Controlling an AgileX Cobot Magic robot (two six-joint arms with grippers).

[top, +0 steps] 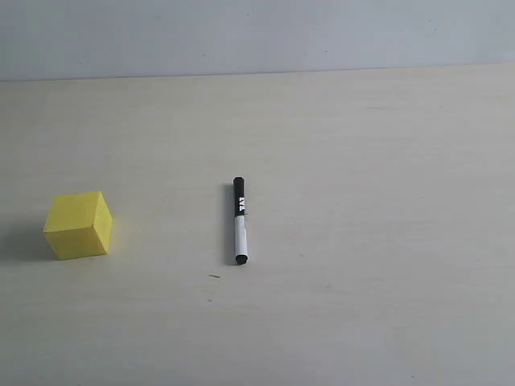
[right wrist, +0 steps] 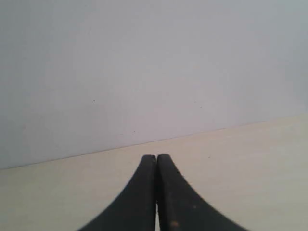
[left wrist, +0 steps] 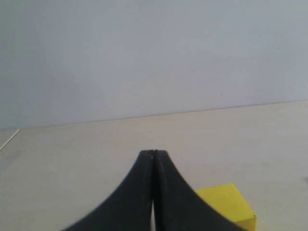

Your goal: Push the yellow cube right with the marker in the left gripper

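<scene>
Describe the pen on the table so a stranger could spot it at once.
A wide pale table fills the view, with a yellow cube near its left side. Right of the cube, near the middle, lies the pen: slim, half black, half white.

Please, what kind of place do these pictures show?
Probably a lab test bench: a bare pale table, a plain wall behind, and only a yellow cube and a marker on it.

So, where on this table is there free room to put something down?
The table is bare all the way right of the marker, and beyond it up to the wall. Between the yellow cube and the marker there is a narrower gap. Nowhere is crowded.
</scene>
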